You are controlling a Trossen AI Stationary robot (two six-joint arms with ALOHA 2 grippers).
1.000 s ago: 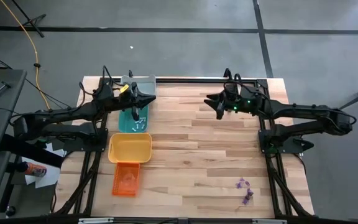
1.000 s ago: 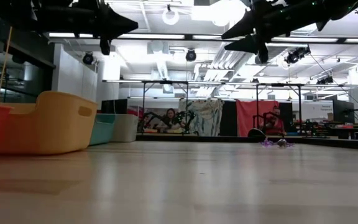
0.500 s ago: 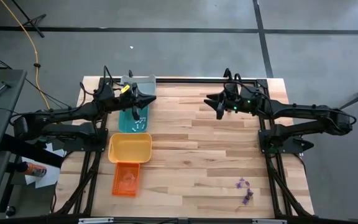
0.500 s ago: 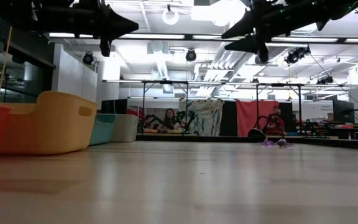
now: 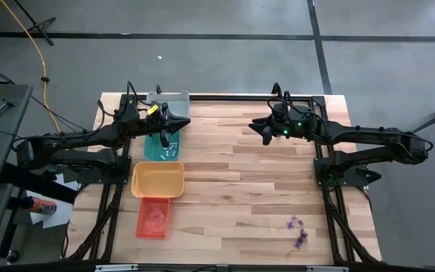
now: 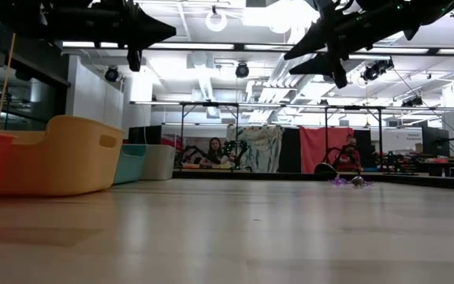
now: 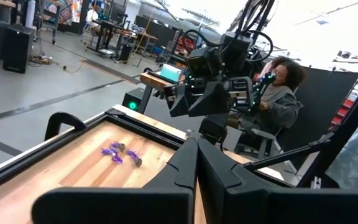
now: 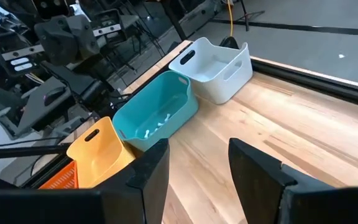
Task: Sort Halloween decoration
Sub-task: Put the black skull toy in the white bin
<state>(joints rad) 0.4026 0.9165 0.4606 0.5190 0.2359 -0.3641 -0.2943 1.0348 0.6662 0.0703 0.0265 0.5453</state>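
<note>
High view: purple trinkets [image 5: 297, 231] well apart from right gripper [image 5: 265, 133].

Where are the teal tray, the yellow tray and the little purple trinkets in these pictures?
teal tray [image 8: 178, 99]: right wrist view, on its outer side wall.
yellow tray [image 5: 158, 190]: high view, on its near rim.
purple trinkets [image 5: 298, 231]: high view, middle of the small cluster on the table.

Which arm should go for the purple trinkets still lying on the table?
Probably right: the purple trinkets lie on its side, and the right gripper is open and empty. The left gripper is shut, hovering over the teal tray.
</note>
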